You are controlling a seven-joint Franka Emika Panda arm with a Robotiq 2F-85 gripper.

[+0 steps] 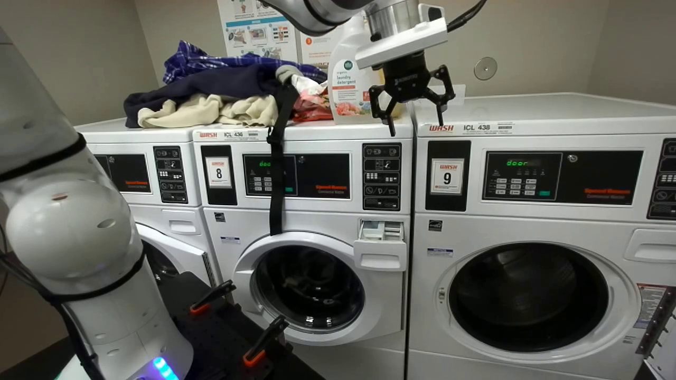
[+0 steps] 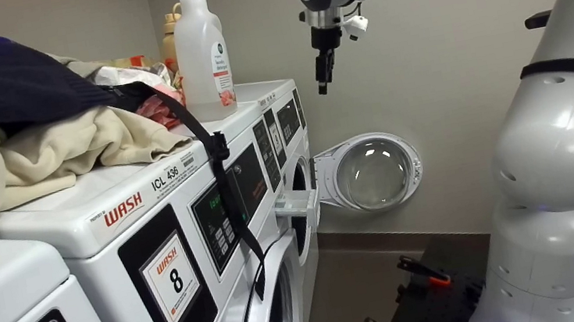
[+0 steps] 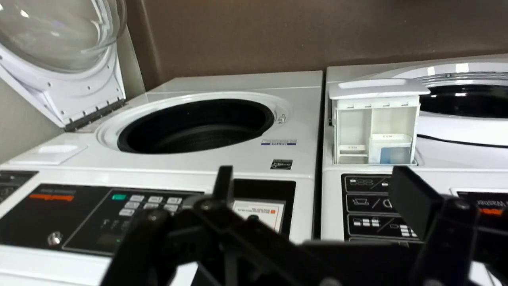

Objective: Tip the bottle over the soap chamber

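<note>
The bottle (image 1: 346, 79), a whitish jug with a label, stands upright on top of washer 8 near its front edge. It also shows in an exterior view (image 2: 199, 64) and is out of the wrist view. In an exterior view the arm covers part of its top. The soap chamber (image 1: 380, 256) is a white drawer pulled out of washer 8's upper right front. It shows in an exterior view (image 2: 297, 203) and, with its compartments, in the wrist view (image 3: 377, 90). My gripper (image 1: 417, 126) is open and empty, apart from the bottle, in the air in front of the washers (image 2: 323, 89).
A clothes pile (image 1: 211, 95) lies beside the bottle on the washers. A black strap (image 1: 277, 174) hangs down washer 8's front. A yellow bottle (image 2: 169, 43) stands behind the jug. A round washer door (image 2: 372, 172) stands open. Clamps (image 1: 264, 340) sit on the robot's black table.
</note>
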